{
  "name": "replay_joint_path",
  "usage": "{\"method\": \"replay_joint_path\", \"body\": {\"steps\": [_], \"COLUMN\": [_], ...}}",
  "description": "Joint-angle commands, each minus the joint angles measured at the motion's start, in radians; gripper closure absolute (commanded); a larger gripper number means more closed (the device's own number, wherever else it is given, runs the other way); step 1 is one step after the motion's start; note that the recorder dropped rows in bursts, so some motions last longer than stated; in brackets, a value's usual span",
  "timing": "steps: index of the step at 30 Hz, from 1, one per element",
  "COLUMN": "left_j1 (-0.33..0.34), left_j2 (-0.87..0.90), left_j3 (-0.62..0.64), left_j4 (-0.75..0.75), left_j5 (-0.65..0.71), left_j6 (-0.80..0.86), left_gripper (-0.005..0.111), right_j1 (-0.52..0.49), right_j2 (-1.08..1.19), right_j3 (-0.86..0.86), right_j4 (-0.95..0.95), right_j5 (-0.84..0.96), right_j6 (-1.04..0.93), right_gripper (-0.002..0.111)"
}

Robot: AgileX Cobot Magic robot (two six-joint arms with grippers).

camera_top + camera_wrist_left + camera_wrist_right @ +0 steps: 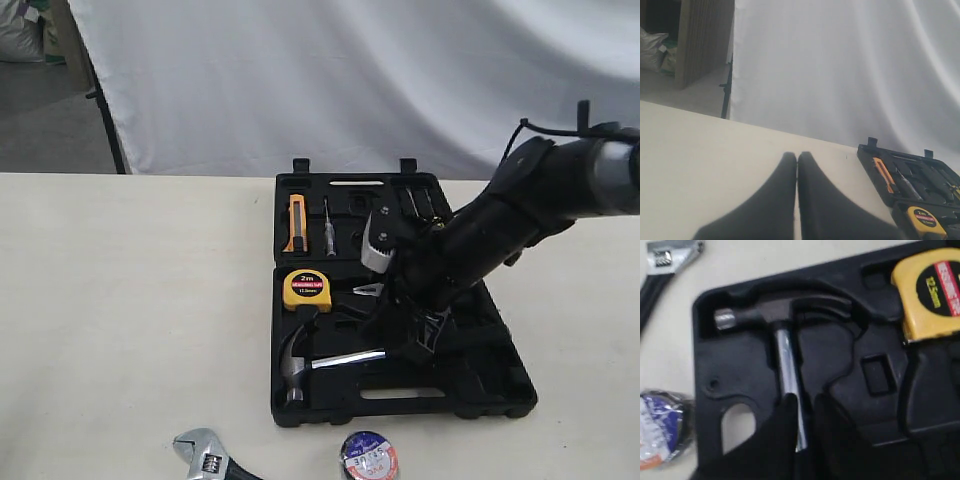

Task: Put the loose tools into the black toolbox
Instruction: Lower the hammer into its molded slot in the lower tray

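Right end effector (805, 402) above hammer (765, 312) shaft; hammer lies in toolbox (500, 400) near-left recess. Left end effector (797, 160) closed, empty. Wrench (205, 452), tape roll (368, 455) on surface (120, 300), just near of toolbox.

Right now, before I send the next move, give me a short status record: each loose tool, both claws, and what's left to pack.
hammer: lying in the toolbox, head in a recess next to the tape measure
wrench: on the table, outside the toolbox
tape roll: on the table, outside, near the toolbox's handle-slot edge
right claw: fingers above the hammer shaft; not gripping it
left claw: shut, empty, over the table
left to pack: wrench, tape roll
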Motion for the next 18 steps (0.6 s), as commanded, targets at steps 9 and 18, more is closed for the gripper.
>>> {"method": "replay_joint_path", "body": {"steps": [9, 18], "left_j1": [0.025, 0.025], "left_j2": [-0.003, -0.003], "left_j3": [-0.003, -0.003], "left_j4": [0.004, 0.004], "left_j5": [-0.007, -0.007], "left_j6": [-0.005, -0.005], "left_gripper": [0.106, 0.106], "right_j1": [-0.005, -0.003], "right_j2": [0.103, -0.031], "right_j3": [-0.005, -0.060], "right_j4": [-0.147, -0.104], "right_j5": [-0.127, -0.047], "right_j6": [0.045, 0.144], "right_gripper": [0.109, 0.109]}}
